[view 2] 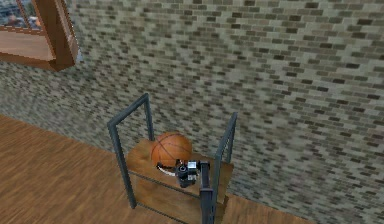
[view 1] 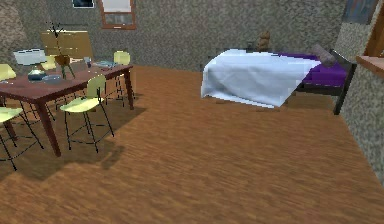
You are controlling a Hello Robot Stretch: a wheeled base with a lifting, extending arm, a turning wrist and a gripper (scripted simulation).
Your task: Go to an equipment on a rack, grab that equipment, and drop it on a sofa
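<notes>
A brown wooden floor [view 1: 200,160] and a wall [view 2: 260,70] of small grey-brown bricks are seen in both views. In the forward view, a bed [view 1: 325,73] with a purple mattress is set at the right near the far wall, and a white sheet [view 1: 255,78] is draped over its near end. At the left, a dark wooden tabletop [view 1: 70,85] is ringed by yellow chairs [view 1: 92,100]; small things are laid on it that cannot be made out. In the arm side view, a wood-framed window [view 2: 45,40] is set in the wall at the upper left. Lower down, by the wall, a rack [view 2: 128,135] of grey metal bars with a wooden shelf is placed. An orange basketball [view 2: 172,148] is rested on that shelf. The dark arm [view 2: 207,200] is seen rising from the bottom edge, and the fingers [view 2: 183,171] are found at the ball's lower right. Whether anything is grasped by them cannot be told.
</notes>
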